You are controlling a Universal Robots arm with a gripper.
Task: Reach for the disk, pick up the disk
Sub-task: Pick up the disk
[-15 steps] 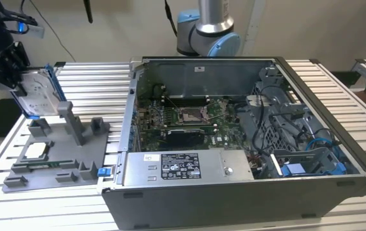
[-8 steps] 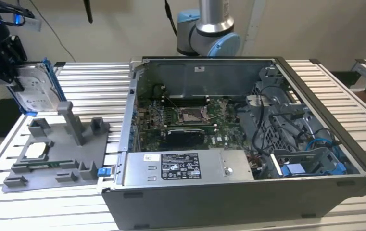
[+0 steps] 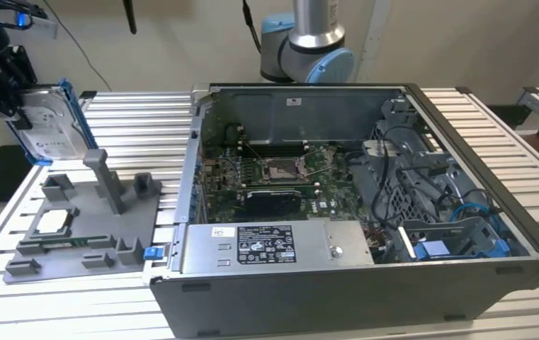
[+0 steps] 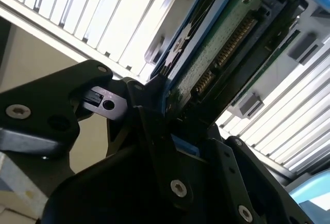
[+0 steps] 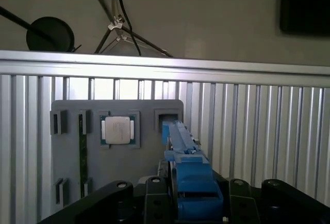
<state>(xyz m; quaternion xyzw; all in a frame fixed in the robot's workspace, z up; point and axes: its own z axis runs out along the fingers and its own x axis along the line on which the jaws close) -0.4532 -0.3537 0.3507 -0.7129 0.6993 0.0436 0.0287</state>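
We see the gripper clamped on the disk at the exterior view's left. It holds the disk on edge above the grey fixture tray on the slatted desk, well apart from the open computer case. In the second wrist view the disk's green circuit board sits between the black fingers. In the first wrist view its blue bracket reaches out from the gripper over the tray, where a square silver chip is seated.

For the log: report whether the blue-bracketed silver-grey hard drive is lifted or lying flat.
Lifted: the black gripper holds the hard drive on edge above the grey plastic fixture.
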